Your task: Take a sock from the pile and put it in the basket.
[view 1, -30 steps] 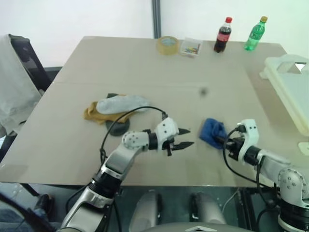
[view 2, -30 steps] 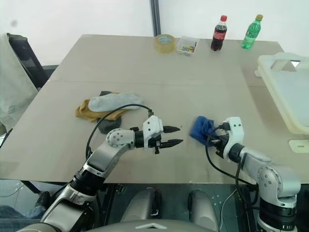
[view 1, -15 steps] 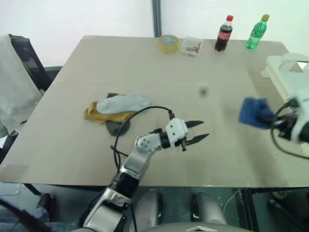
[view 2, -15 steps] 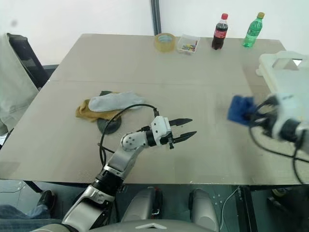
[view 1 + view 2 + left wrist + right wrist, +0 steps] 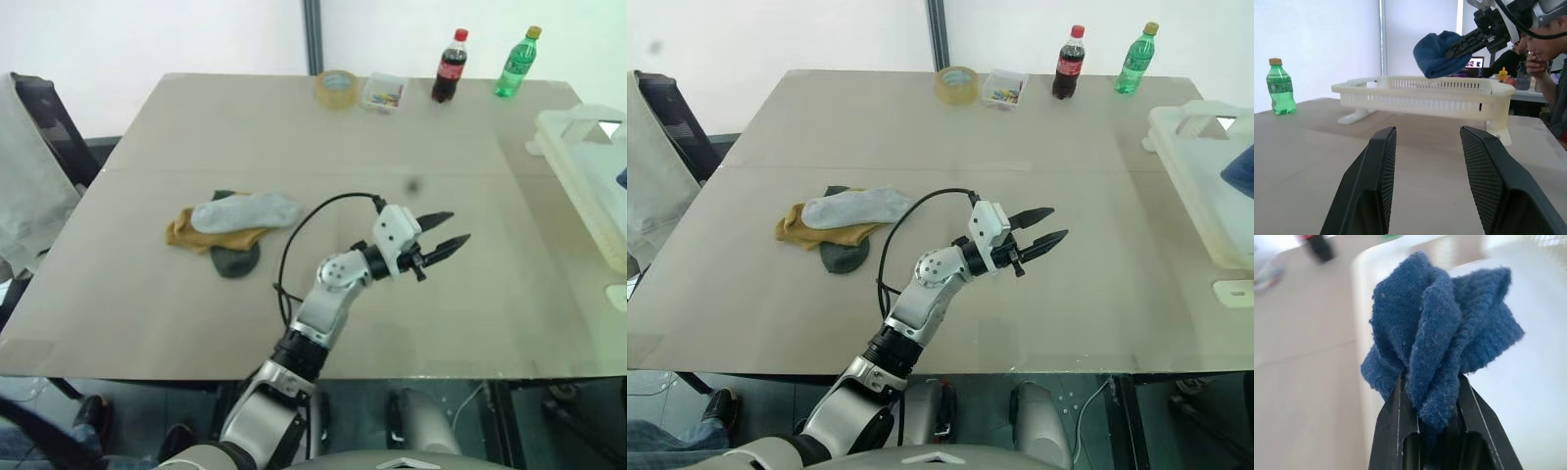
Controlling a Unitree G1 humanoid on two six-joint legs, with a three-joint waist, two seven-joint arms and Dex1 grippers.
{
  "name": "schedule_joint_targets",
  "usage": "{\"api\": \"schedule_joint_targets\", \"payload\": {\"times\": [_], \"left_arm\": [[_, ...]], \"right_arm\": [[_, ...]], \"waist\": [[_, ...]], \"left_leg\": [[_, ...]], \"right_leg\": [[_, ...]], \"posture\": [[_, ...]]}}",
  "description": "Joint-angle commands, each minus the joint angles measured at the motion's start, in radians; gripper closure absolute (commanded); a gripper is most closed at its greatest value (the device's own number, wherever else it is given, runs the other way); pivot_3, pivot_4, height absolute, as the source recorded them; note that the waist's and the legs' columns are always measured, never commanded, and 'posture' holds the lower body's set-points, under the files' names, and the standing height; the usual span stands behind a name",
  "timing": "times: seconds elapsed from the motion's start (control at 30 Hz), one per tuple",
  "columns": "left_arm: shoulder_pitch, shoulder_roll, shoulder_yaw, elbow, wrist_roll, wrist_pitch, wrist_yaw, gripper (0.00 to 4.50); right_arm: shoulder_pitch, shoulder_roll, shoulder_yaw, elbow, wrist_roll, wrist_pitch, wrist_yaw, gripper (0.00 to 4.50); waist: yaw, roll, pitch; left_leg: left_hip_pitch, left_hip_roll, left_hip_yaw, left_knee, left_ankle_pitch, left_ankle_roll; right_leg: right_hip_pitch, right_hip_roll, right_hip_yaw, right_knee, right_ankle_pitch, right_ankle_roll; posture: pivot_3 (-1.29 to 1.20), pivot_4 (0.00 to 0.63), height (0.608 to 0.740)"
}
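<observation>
Royal-blue knit sock (image 5: 1437,338) sits bunched between the right gripper's (image 5: 1435,399) two black fingers, held above the pale white rectangular plastic basket (image 5: 1420,95) at the right edge of the frame. Mid-frame, the left gripper (image 5: 443,246) hovers over the tan table (image 5: 294,127) with fingers spread and empty. At upper right stand a red-labelled cola bottle (image 5: 450,69) and a green bottle (image 5: 515,65); neither label is readable. Left of centre lies the pile (image 5: 230,225) of grey, mustard and dark green socks.

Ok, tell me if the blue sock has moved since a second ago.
Yes. The blue sock left the table near the front edge and now hangs in the right gripper above the basket.
</observation>
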Motion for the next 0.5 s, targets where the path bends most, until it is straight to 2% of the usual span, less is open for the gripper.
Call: {"api": "schedule_joint_targets", "payload": {"times": [0.03,0.2,0.3,0.5], "left_arm": [[-0.024,-0.026,-0.004,-0.010,0.001,-0.026,0.007,2.25],[-0.015,-0.016,0.000,-0.020,0.003,-0.022,0.006,2.25],[-0.008,-0.002,0.005,-0.018,0.002,-0.020,0.003,2.25],[-0.013,0.014,-0.001,-0.018,0.006,-0.024,-0.006,2.25]], "right_arm": [[-0.051,0.017,0.044,0.092,-0.063,-0.083,-0.026,2.82],[-0.028,0.015,0.120,0.103,-0.141,-0.184,0.004,0.77],[0.031,-0.010,0.166,0.070,-0.201,-0.276,0.039,0.77],[0.119,-0.047,0.154,-0.058,-0.251,-0.361,0.064,0.77]], "waist": [[0.000,0.000,0.000],[0.001,0.003,0.000],[0.003,0.003,0.000],[0.000,0.004,-0.001]], "left_leg": [[0.000,0.000,0.000,0.000,0.000,0.000],[0.000,0.000,0.001,0.000,0.000,0.000],[-0.001,0.000,0.000,0.000,0.000,0.000],[0.000,0.000,0.001,0.000,0.000,0.000]], "right_leg": [[0.000,0.000,0.000,0.000,0.000,0.000],[0.000,0.000,0.001,0.000,0.000,0.001],[0.000,0.000,0.000,0.000,0.000,0.001],[0.000,0.000,0.001,0.000,0.001,0.002]], "posture": [[0.00,0.150,0.740],[0.00,0.150,0.740],[0.00,0.150,0.740],[0.00,0.150,0.740]]}}
